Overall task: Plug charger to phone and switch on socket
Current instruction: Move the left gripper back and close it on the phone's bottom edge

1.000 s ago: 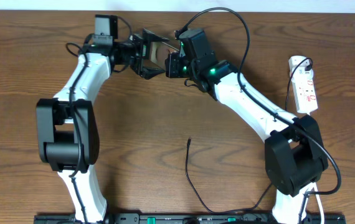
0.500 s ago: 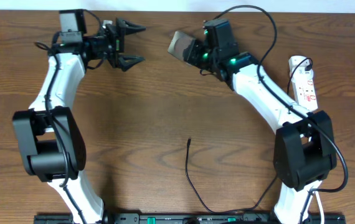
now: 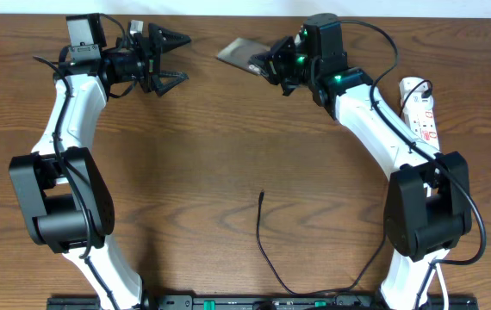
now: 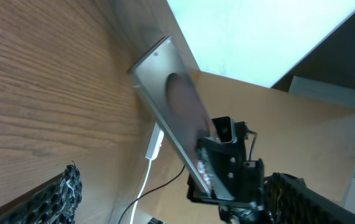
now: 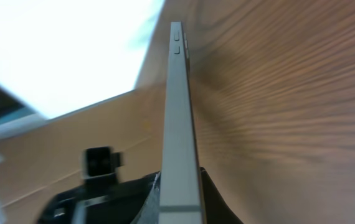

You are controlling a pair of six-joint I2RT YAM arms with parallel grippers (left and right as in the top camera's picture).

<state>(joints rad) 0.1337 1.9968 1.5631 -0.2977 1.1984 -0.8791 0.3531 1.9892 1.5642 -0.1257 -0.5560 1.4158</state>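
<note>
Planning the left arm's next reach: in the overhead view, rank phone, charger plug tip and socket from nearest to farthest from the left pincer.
1. phone, held up by the right pincer, just right of the open left pincer.
2. charger plug tip, lying mid-table, nearer the arm bases.
3. socket, along the table's right edge.

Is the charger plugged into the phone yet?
Unplugged: the charger lies on the table, apart from the phone in the right gripper.
</note>
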